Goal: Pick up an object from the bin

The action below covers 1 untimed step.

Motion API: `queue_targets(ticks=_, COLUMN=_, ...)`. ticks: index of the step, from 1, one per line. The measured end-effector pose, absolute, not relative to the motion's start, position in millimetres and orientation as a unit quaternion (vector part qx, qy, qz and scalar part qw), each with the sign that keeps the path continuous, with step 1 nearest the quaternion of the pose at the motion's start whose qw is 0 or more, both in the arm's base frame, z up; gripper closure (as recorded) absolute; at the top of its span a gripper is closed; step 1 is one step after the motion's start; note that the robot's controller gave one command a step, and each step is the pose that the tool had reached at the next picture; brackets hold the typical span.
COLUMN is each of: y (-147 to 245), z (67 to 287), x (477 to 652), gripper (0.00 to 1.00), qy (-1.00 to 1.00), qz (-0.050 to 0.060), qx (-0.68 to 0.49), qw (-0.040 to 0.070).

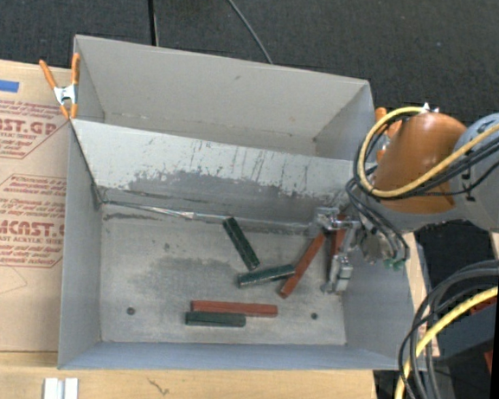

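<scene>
Gripping: whether the gripper (336,276) is open or closed cannot be told; a red-brown stick can be made out between its fingers.
Gripper place: low in the bin's right part, close to the right wall (377,305) and near the foot of the back wall (209,169).
Nearest thing: another red-brown stick (303,264), slanting from upper right to lower left, just beside the gripper on its left; whether they touch cannot be told.
Next thing: a dark green stick (264,277), lying flat, its right end meeting the lower end of the red-brown stick.
Farther left: a second dark green stick (241,243), tilted, just above the first one.
Front pair: a red stick (234,308) and a third dark green stick (215,319), side by side, parallel to the front wall, apart from the others.
Surface: grey metal floor (157,269), dull and scuffed; the back wall is scratched along its lower band.
Open room: the floor's left third lies bare.
Edges: sloped walls on all four sides.
Arm: orange cover (418,161) and yellow cables (380,190) above the right rim.
</scene>
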<state>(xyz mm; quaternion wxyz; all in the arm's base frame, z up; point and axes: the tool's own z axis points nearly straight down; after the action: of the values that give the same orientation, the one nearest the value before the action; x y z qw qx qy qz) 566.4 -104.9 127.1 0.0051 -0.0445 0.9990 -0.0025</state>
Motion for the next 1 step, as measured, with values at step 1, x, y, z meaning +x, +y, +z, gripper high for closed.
queue_targets(ticks=1, y=-54.4, z=76.1, x=591.0, gripper=1.00, qy=0.983, qz=0.000, qx=-0.185, qw=0.001)
